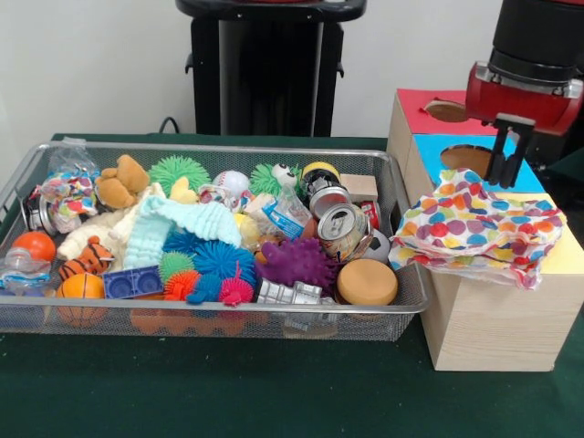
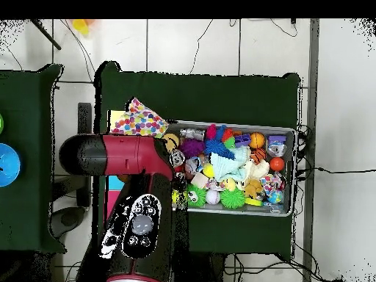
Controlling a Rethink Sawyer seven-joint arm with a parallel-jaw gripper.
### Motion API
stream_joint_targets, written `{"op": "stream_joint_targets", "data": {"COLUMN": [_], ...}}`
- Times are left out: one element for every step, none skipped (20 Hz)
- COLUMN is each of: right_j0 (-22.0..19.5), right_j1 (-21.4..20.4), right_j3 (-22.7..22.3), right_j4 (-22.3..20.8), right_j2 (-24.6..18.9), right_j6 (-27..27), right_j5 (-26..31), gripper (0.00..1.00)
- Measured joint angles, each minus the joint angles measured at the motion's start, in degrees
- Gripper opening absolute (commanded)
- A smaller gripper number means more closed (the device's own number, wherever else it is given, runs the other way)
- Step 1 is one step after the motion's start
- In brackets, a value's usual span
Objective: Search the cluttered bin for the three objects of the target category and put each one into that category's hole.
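The red and black arm (image 1: 534,64) hangs at the right side over the wooden box (image 1: 497,319), its head well above the lid. The tool (image 1: 509,151) points straight down over the blue panel (image 1: 456,151), just beside the round hole (image 1: 465,157) in that panel. Its two dark fingers (image 1: 500,155) stand a little apart with nothing between them, so it is narrowly parted and empty. From overhead the arm (image 2: 121,158) covers most of the box, and the tool itself is hidden under it.

A bag of cloth with coloured dots (image 1: 474,228) lies draped over the box's top, sagging over the front edge and touching the bin's right rim. Behind the blue panel is a red panel (image 1: 422,114) with its own hole (image 1: 445,110).

The wire mesh bin (image 1: 219,315) sits on the green bench (image 1: 228,388) just left of the box and is crowded. At the right end lie a crushed silver can (image 1: 344,230), a round tan sponge (image 1: 367,282) and a purple spiky ball (image 1: 297,263). In the middle a pale mint knitted cloth (image 1: 182,226) lies across other toys, with blue spiky balls (image 1: 214,260), a green spiky ball (image 1: 178,171) and a baseball (image 1: 230,185) around it. At the left are a brown plush bear (image 1: 121,181), a small tiger toy (image 1: 87,259), a blue plastic block (image 1: 133,283) and orange balls (image 1: 80,287). I cannot tell which of these belong to the target category.
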State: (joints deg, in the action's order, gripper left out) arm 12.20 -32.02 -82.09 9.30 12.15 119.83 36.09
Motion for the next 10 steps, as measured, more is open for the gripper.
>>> {"op": "stream_joint_targets", "data": {"right_j0": [0.31,0.40,0.42,0.49,0.54,0.54,0.52,0.47,0.34,0.09], "right_j1": [0.01,0.02,0.02,0.03,0.06,0.09,0.13,0.15,0.17,0.21], "right_j3": [0.36,0.56,0.61,0.93,1.36,1.90,2.51,3.12,3.87,4.72], "right_j4": [0.18,0.24,0.25,0.32,0.35,0.39,0.39,0.39,0.39,0.39], "right_j2": [0.00,0.00,0.00,0.00,0.01,0.00,0.00,0.00,0.00,0.00], "right_j6": [0.00,0.00,0.00,0.00,0.00,0.00,0.00,0.00,0.00,0.00], "right_j5": [0.00,0.00,0.00,0.00,0.01,0.02,0.06,0.15,0.31,0.47], "gripper": [0.00,0.00,0.00,0.00,0.00,0.00,0.00,0.00,0.00,0.00]}}
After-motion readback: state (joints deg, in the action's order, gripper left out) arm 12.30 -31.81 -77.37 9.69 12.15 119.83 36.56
